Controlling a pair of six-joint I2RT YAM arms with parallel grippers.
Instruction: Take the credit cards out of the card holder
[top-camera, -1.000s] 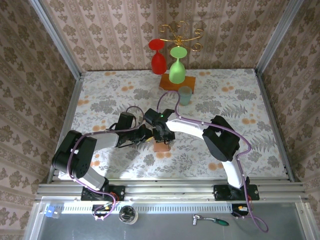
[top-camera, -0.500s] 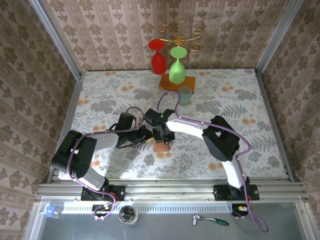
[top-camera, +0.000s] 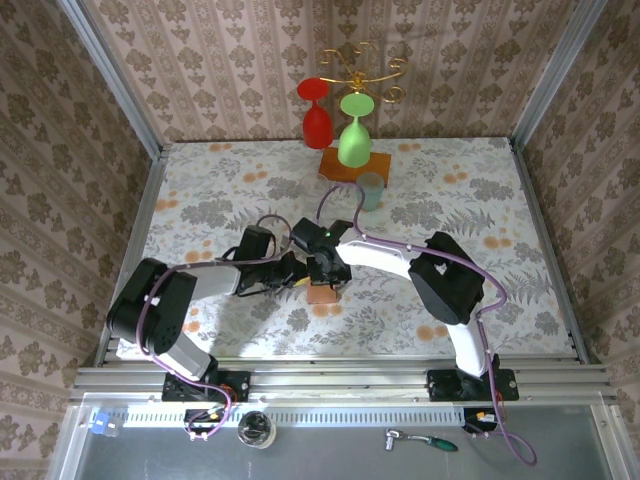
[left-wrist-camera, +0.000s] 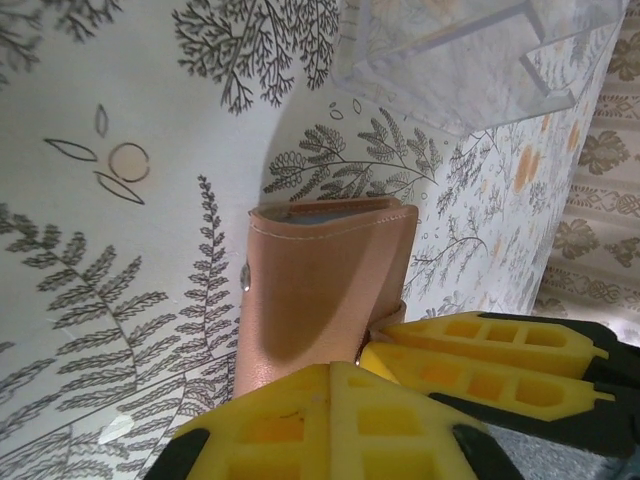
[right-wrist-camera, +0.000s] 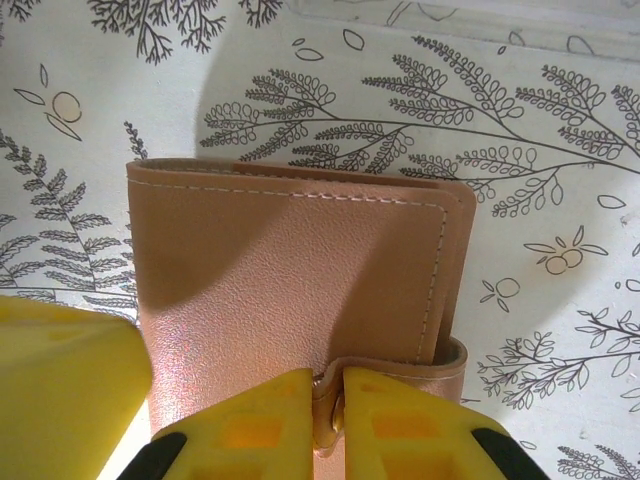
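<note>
The card holder (top-camera: 322, 293) lies closed on the floral table, tan leather side up. It also shows in the left wrist view (left-wrist-camera: 320, 280) and the right wrist view (right-wrist-camera: 290, 290). My right gripper (right-wrist-camera: 328, 385) is nearly shut around the holder's snap strap (right-wrist-camera: 400, 365), which sits between its yellow fingers. From above, the right gripper (top-camera: 326, 274) sits over the holder's far end. My left gripper (left-wrist-camera: 330, 375) is shut, with its joined tips at the holder's left edge, just left of the right one (top-camera: 297, 272). The credit cards are hidden inside.
At the back, an orange-brown wooden block (top-camera: 355, 163) carries a gold stand with a red glass (top-camera: 317, 118) and a green glass (top-camera: 355, 135). A pale translucent cup (top-camera: 371, 190) stands in front of it. Metal rails edge the table.
The right gripper's fingers have closed in around the snap strap. Both arms and the card holder have stayed almost where they were.
</note>
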